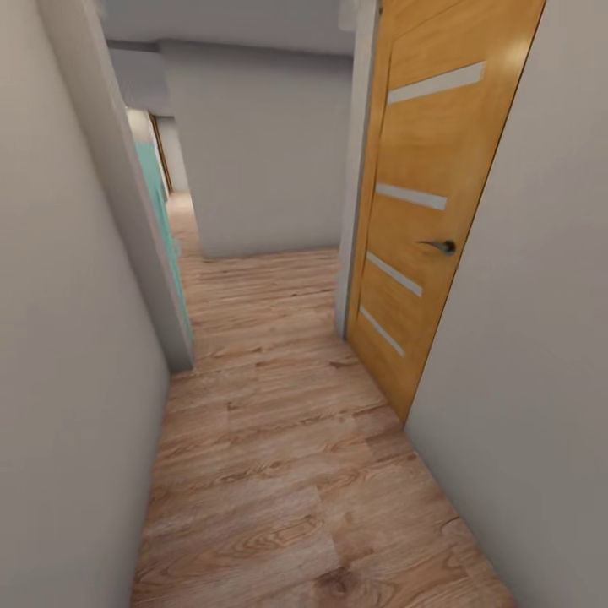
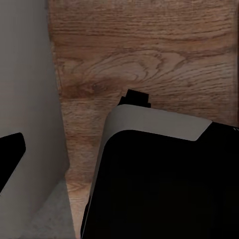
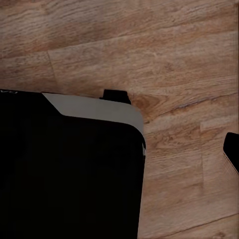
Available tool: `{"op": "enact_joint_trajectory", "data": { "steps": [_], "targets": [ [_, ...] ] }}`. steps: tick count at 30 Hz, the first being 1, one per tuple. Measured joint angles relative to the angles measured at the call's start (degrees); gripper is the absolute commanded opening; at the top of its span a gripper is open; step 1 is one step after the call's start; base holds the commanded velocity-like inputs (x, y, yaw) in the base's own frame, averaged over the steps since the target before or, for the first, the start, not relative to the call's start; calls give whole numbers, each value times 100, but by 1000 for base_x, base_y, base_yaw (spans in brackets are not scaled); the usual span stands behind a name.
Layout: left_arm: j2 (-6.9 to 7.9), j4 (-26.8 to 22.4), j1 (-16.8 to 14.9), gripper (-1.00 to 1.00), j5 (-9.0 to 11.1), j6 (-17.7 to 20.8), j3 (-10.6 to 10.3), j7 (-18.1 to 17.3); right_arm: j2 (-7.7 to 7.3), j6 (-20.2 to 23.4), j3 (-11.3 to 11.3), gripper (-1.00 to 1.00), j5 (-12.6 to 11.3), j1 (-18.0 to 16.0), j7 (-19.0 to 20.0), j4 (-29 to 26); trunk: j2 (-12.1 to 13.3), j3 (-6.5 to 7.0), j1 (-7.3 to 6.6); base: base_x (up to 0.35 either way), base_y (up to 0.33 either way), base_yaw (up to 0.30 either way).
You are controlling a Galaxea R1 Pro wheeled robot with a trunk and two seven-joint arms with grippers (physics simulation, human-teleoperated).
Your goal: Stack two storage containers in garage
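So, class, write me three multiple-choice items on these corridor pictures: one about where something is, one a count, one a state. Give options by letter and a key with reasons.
1. Seen from the head camera, where is the wooden door?
A. on the right side of the corridor
B. on the left side
C. lying flat on the floor

2. How many pale horizontal strips are set in that door?
A. one
B. four
C. seven

3. What covers the floor of the corridor?
A. dark grey concrete
B. blue carpet
C. light wood planks

Key:
1 A: the door stands upright along the right wall, its dark handle facing the corridor.
2 B: four pale strips run down its face, one above another.
3 C: wood grain and plank seams run along the whole corridor, and show under both wrist cameras too.
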Motion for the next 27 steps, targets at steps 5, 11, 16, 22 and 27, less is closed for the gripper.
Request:
{"op": "enact_joint_trajectory", "data": {
  "steps": [5,11,16,22,27],
  "targets": [
    [0,0,0,100,-4,0,-3,0,0,-4,1,100,0,1,0,0,0,0,0,322,0,0],
    [0,0,0,100,-6,0,-5,0,0,0,-1,100,-10,1,0,0,0,0,0,322,0,0],
    [0,0,0,100,-7,0,-5,-1,2,1,-1,100,-17,0,-3,0,0,0,0,322,0,0],
    [0,0,0,100,-5,0,-5,0,0,1,-1,100,-10,0,-2,0,0,0,0,322,0,0],
    [0,-2,1,100,-3,0,-5,0,2,2,7,100,-8,2,0,0,0,-5,0,322,0,168]
  ]
}}
